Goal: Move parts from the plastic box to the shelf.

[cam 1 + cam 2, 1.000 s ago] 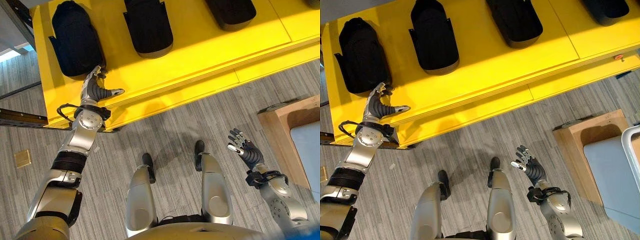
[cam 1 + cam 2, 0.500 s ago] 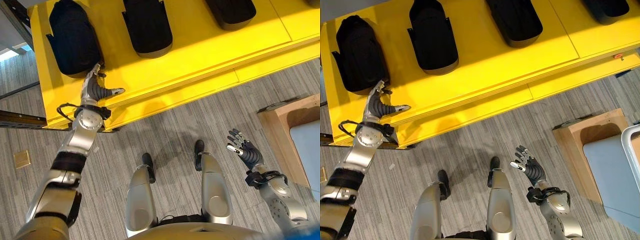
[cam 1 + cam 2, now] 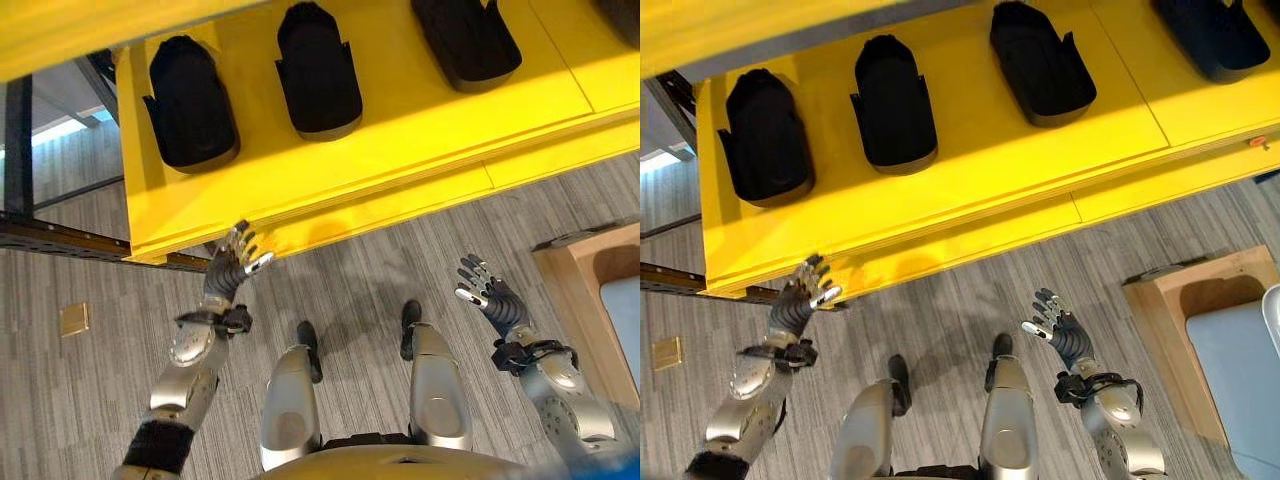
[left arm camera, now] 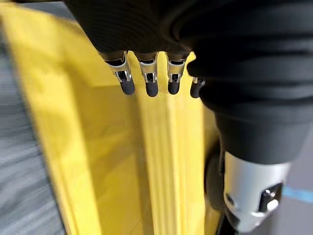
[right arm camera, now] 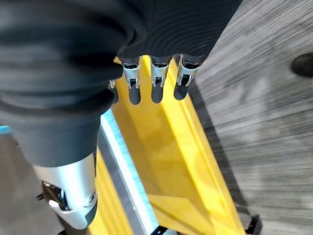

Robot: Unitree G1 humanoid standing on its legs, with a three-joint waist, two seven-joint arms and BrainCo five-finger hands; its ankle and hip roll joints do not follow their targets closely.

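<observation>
Several black moulded parts lie in a row on the yellow shelf (image 3: 400, 130): one at the left end (image 3: 190, 102), one beside it (image 3: 318, 68), a third (image 3: 466, 40) further right. My left hand (image 3: 232, 272) hangs open over the floor just in front of the shelf's front edge and holds nothing. Its straight fingers (image 4: 146, 83) point at the yellow shelf. My right hand (image 3: 486, 297) is raised open and empty over the floor at the right. The pale blue plastic box (image 3: 1240, 360) sits in a wooden crate (image 3: 1160, 305) at the far right.
A dark metal frame rail (image 3: 60, 240) runs along the shelf's left end. A small brass plate (image 3: 73, 318) is set in the grey carpet floor (image 3: 380, 260) at the far left.
My left hand has left the leftmost black part and come back off the shelf to hang over the floor. The camera view has shifted too. The right hand has stayed put.
</observation>
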